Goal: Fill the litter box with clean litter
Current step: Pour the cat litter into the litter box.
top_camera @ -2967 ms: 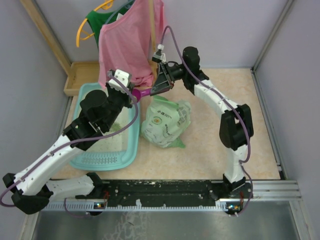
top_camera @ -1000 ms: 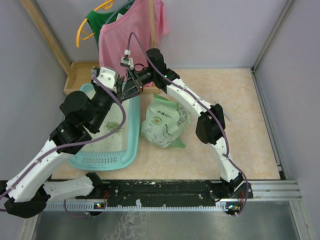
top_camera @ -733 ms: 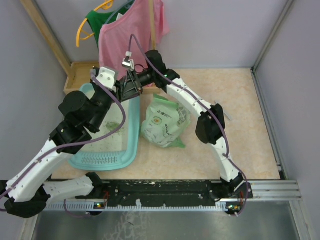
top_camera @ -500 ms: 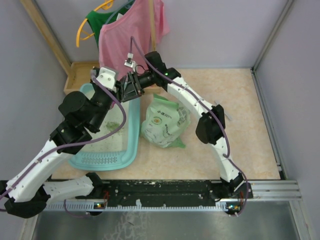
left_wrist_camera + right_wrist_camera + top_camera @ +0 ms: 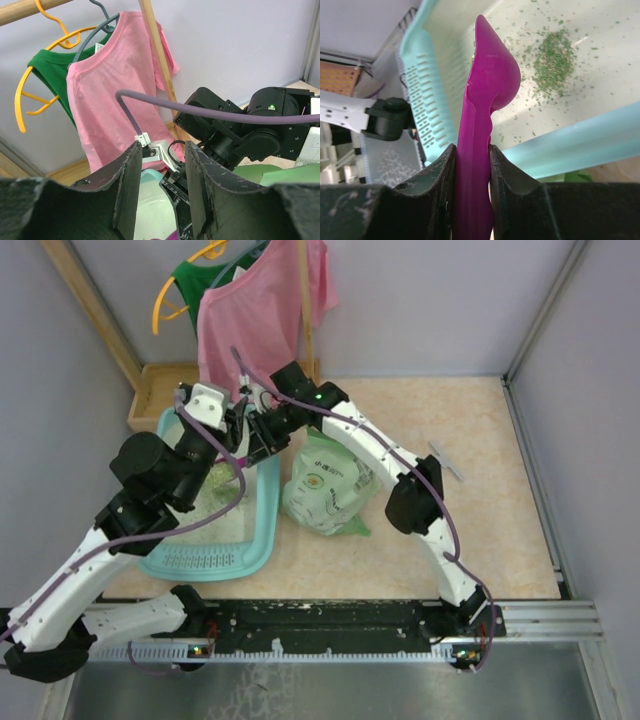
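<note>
- Right wrist view: the right gripper (image 5: 471,150) pinches the handle of a magenta scoop (image 5: 492,75) between its two fingers, and the scoop's bowl reaches out over the inside of the litter box (image 5: 590,145).
- A small heap of green litter (image 5: 554,62) lies on the box's whitish floor, with loose grains scattered around it.
- The slotted strip (image 5: 427,85) runs along the end of the box away from the heap.
- Left wrist view: the left gripper (image 5: 161,150) has its fingers (image 5: 127,185) spread apart with nothing between them. It faces the right arm (image 5: 265,130).
- Behind that arm a pink shirt (image 5: 115,90) and a green shirt (image 5: 50,70) hang on hangers, the green one on an orange hanger (image 5: 20,100).
- Top view: both grippers meet over the far end of the box, which sits on the left of the table (image 5: 480,490).
- A pale green bag (image 5: 330,485) lies just beside the box on its right, and a wooden tray (image 5: 160,390) stands behind it.
</note>
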